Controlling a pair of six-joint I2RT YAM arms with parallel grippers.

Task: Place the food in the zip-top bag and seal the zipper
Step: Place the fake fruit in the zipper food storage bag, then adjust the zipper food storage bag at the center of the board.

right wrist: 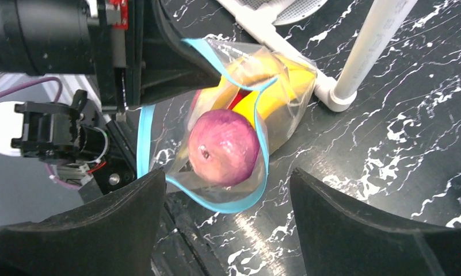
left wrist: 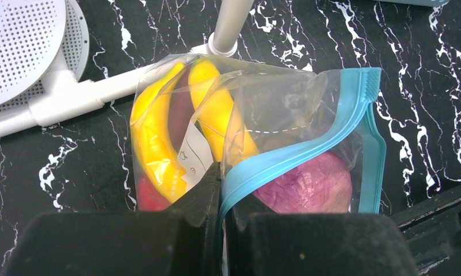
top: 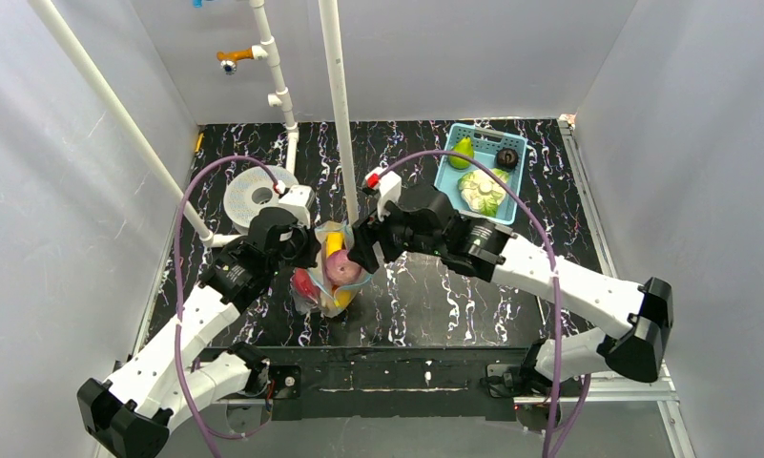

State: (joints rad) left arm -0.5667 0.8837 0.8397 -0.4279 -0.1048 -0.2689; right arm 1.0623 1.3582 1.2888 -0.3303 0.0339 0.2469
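The left claw (left wrist: pixel 221 172) is pressed together on the zipper (left wrist: pixel 308 146), pinching the light-blue strip at one end of the mouth of the zip-top bag (left wrist: pixel 285 109). The bag extends away from that claw's tips across the black marbled table (left wrist: pixel 435 86), its far end close to the foot of a white post (right wrist: pixel 372 46). Inside it, just beyond the left claw's fingertips, lie the yellow banana (left wrist: pixel 150 144) and an orange-yellow piece (left wrist: pixel 216 109) side by side, with a red piece (left wrist: pixel 147 195) low beside the banana.

The right claw (right wrist: pixel 225 184) stands wide apart and holds nothing. It faces the bag's mouth, which gapes open. The magenta piece (right wrist: pixel 223 146) sits in that opening, directly ahead of the gap between the right claw's fingers (right wrist: pixel 130 213), ringed by the blue strip. Whether the fingers touch the bag cannot be told.

Well behind the right claw, a light-blue basket (top: pixel 451 162) holds other toy food.
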